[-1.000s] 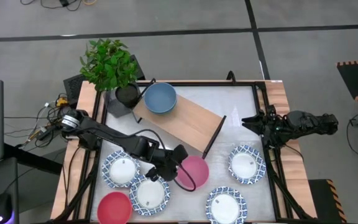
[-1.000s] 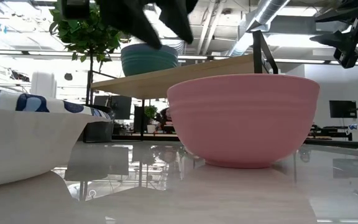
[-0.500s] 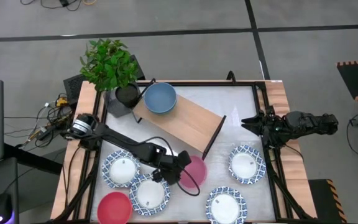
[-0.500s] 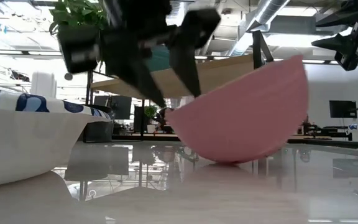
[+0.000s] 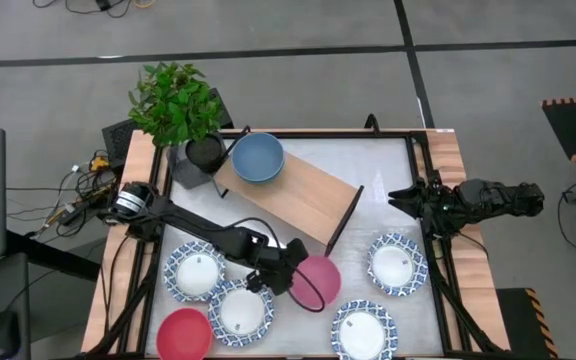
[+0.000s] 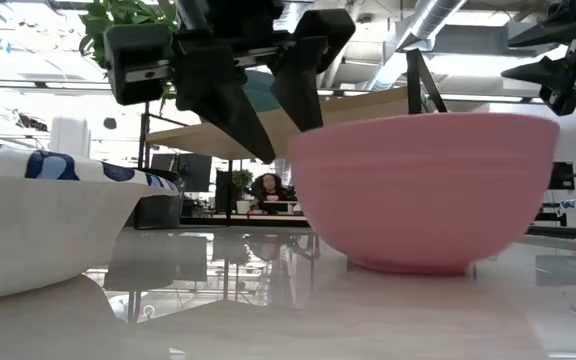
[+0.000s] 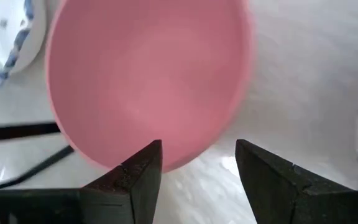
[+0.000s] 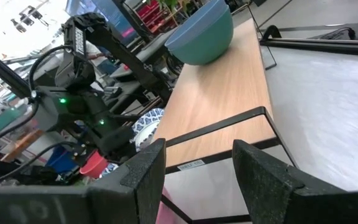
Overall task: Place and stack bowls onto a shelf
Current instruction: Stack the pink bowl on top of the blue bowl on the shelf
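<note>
The pink bowl [image 5: 320, 282] stands level on its base on the white tabletop, near the middle, below the shelf's near end. My left gripper [image 5: 293, 272] is open and slants down at the bowl's left rim. In the left wrist view one finger [image 7: 143, 168] lies over the bowl's inside and the other [image 7: 260, 171] over the table outside. A blue bowl [image 5: 258, 158] sits on the far-left end of the wooden shelf [image 5: 298, 200]. My right gripper [image 5: 396, 196] waits open at the table's right edge. My left gripper stands astride the pink bowl's left rim [image 7: 179, 163], slanting down from the table's left. In the low view one fingertip [image 6: 306, 115] ends right at the rim's top. Whether either finger touches the rim, I cannot tell.
White bowls with blue rims lie near the front: two at the left [image 5: 195, 271] [image 5: 241, 311], two at the right [image 5: 398, 264] [image 5: 363, 330]. A red bowl [image 5: 183, 333] sits front left. A potted plant [image 5: 203, 152] stands at the shelf's far end.
My left gripper has come down onto the pink bowl's left rim. The bowl tipped, its left rim down and its right side up, then settled level again. It now stands a little farther toward the table's right.
</note>
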`<action>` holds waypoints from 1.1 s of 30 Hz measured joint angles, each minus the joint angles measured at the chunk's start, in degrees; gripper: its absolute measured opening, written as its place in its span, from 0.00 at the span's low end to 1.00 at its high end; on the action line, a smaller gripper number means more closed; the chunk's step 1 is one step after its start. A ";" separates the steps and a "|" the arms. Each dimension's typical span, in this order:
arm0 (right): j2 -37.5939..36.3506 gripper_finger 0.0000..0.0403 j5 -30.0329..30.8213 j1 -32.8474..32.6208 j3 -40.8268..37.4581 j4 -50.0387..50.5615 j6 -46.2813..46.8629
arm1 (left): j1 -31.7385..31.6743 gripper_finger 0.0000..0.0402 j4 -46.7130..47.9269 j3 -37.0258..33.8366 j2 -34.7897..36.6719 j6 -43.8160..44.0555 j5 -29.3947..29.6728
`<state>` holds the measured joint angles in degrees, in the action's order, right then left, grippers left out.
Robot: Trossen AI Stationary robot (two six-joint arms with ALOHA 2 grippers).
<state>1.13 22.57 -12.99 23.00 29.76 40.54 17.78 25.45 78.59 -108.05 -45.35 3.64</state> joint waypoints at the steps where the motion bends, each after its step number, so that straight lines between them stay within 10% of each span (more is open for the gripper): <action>1: 0.00 0.53 0.00 0.00 0.00 0.00 0.01 | 0.02 0.46 0.00 0.00 0.00 -0.59 -0.75; 33: -0.02 0.53 0.04 0.01 0.02 0.51 0.08 | 2.00 0.01 0.87 2.12 -2.64 -1.55 0.14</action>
<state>1.10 22.61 -12.97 23.03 30.27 40.62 19.78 26.33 80.71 -110.69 -46.91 3.77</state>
